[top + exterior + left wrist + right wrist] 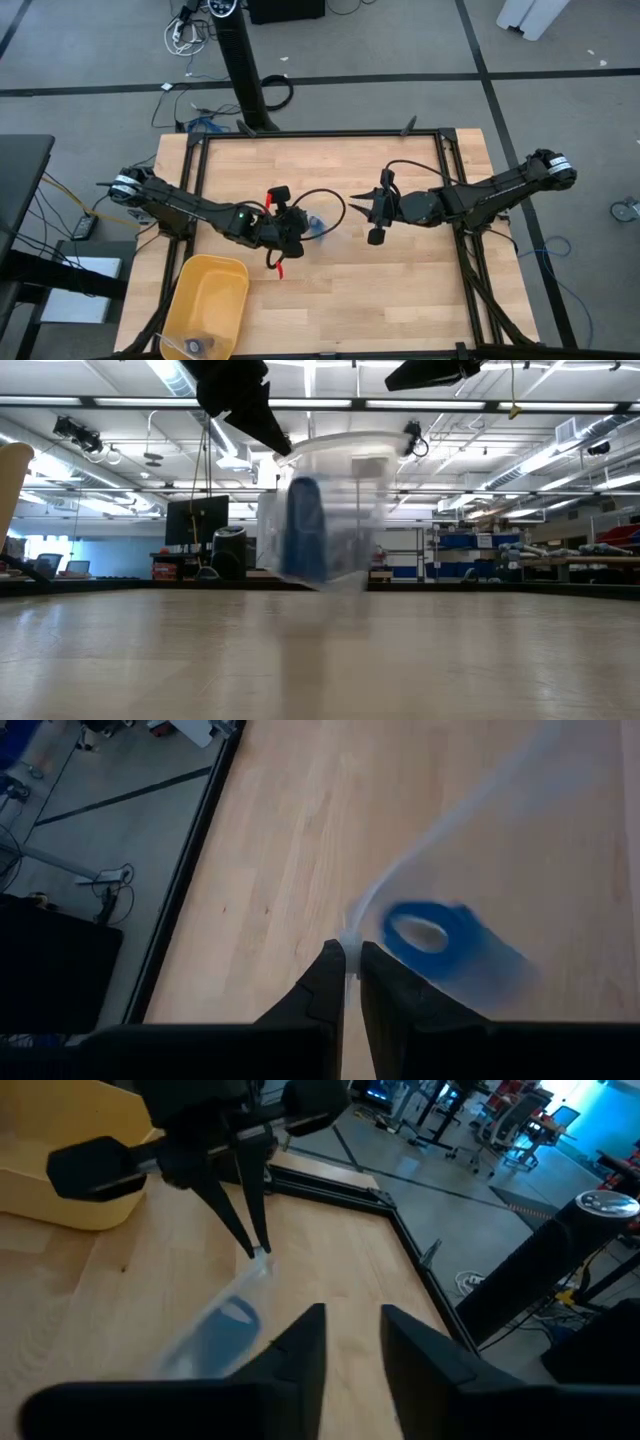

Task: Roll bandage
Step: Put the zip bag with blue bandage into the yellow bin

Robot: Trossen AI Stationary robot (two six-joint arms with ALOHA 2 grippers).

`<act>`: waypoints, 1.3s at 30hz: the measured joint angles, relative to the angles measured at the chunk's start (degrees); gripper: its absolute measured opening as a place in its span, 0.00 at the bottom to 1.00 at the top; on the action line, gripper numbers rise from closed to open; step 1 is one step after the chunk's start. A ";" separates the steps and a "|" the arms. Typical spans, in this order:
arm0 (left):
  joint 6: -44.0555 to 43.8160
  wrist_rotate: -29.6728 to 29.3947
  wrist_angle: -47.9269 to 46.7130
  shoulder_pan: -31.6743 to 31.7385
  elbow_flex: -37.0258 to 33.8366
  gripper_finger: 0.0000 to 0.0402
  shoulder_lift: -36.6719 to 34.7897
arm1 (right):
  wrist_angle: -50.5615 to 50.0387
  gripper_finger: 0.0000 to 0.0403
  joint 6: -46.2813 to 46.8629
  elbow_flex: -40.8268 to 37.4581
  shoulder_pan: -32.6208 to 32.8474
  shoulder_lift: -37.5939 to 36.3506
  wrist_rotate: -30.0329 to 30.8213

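Nearest the left wrist camera, the left gripper [351, 963] pinches a clear plastic bag's [470, 830] corner, the bandage [432, 931] hanging inside toward 3 o'clock, while the right gripper [376, 213], fingers apart and empty, waits farther at 3 o'clock.

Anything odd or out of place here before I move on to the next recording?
Yes: the bright blue rolled bandage is inside a clear crinkled plastic bag, which dangles above the wooden table from the left gripper, pinched at one edge. The right gripper stands open nearby, holding nothing.
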 joint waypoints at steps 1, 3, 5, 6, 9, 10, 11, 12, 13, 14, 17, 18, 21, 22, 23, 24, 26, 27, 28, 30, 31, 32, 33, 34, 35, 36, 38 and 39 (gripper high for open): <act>0.00 0.00 -0.01 0.00 -0.01 0.08 0.00 | 0.00 0.25 0.00 0.00 0.19 0.00 0.02; 0.04 0.00 -0.02 -0.07 -0.01 0.08 0.00 | -0.19 0.31 0.00 -0.02 0.63 -0.07 1.24; 0.07 -0.18 0.00 -0.33 0.01 0.08 0.00 | -0.53 0.35 -0.02 -0.02 1.22 -0.23 3.09; 0.15 -0.18 0.00 -0.57 0.01 0.08 0.00 | -1.00 0.37 -0.04 -0.02 1.62 -0.49 3.89; 0.39 -0.15 -0.93 -1.71 0.05 0.08 -0.57 | -2.04 0.40 -0.05 -0.07 2.49 -1.47 5.45; 0.34 -0.04 -1.68 -2.16 0.11 0.08 -1.09 | -2.55 0.40 0.02 -0.07 2.62 -1.88 5.49; 0.12 0.34 -2.76 -2.65 0.28 0.08 -1.64 | -3.01 0.41 0.34 -0.07 2.70 -2.28 5.52; -0.40 0.78 -4.07 -3.19 0.60 0.08 -2.21 | -3.45 0.41 0.74 -0.07 2.77 -2.68 5.55; -1.28 1.06 -5.42 -3.83 1.08 0.08 -2.90 | -3.90 0.41 1.18 -0.07 2.88 -3.07 5.62; -2.25 1.18 -7.10 -4.60 1.64 0.08 -3.62 | -4.38 0.41 1.48 -0.07 2.88 -3.45 5.62; -5.23 2.24 -13.52 -7.19 4.88 0.08 -5.29 | -5.17 0.41 2.12 -0.09 2.88 -4.07 5.64; -6.64 2.92 -16.73 -8.13 6.24 0.08 -5.81 | -5.54 0.41 2.14 -0.09 2.88 -4.22 5.62; -10.58 5.67 -25.91 -10.97 11.43 0.08 -6.09 | -6.19 0.41 2.45 -0.11 2.88 -4.28 5.60; -12.08 6.34 -29.46 -12.04 13.24 0.08 -6.05 | -6.33 0.41 2.47 -0.13 2.88 -4.28 5.60; -13.72 6.86 -32.96 -13.12 15.12 0.08 -6.03 | -6.38 0.41 2.47 -0.13 2.88 -4.28 5.60; -15.38 7.20 -35.72 -14.18 17.07 0.08 -6.03 | -6.36 0.41 2.49 -0.13 2.88 -4.28 5.60; -18.29 8.34 -39.63 -16.12 20.95 0.08 -6.05 | -6.40 0.41 2.54 -0.13 2.88 -4.28 5.57; -19.71 8.71 -41.65 -17.01 22.71 0.08 -6.05 | -6.40 0.41 2.56 -0.13 2.88 -4.28 5.58; -21.26 8.97 -43.30 -17.99 24.51 0.08 -6.04 | -6.40 0.41 2.58 -0.13 2.88 -4.28 5.57; -24.98 9.01 -45.75 -20.07 28.25 0.08 -6.01 | -6.40 0.41 2.58 -0.15 2.88 -4.28 5.57; -26.90 8.98 -47.01 -21.13 29.86 0.08 -6.05 | -6.40 0.41 2.58 -0.15 2.88 -4.28 5.57; -28.73 8.99 -48.10 -22.14 31.25 0.08 -6.10 | -6.40 0.41 2.60 -0.15 2.88 -4.28 5.55; -30.60 9.01 -48.89 -23.15 32.28 0.08 -6.12 | -6.40 0.41 2.58 -0.15 2.88 -4.28 5.55; -32.46 9.03 -49.59 -24.18 33.01 0.07 -6.10 | -6.40 0.41 2.58 -0.15 2.88 -4.28 5.55; -34.67 9.12 -50.39 -25.12 33.57 0.07 -6.07 | -6.44 0.41 2.58 -0.15 2.87 -4.28 5.55; -36.91 9.52 -51.25 -25.96 34.03 0.07 -6.05 | -6.57 0.41 2.60 -0.15 2.87 -4.28 5.52; -42.09 10.49 -52.84 -27.69 34.39 0.06 -6.05 | -6.88 0.40 2.58 -0.17 2.85 -4.28 5.51; -44.83 11.50 -53.66 -28.54 34.39 0.06 -6.05 | -6.95 0.40 2.58 -0.17 2.85 -4.28 5.49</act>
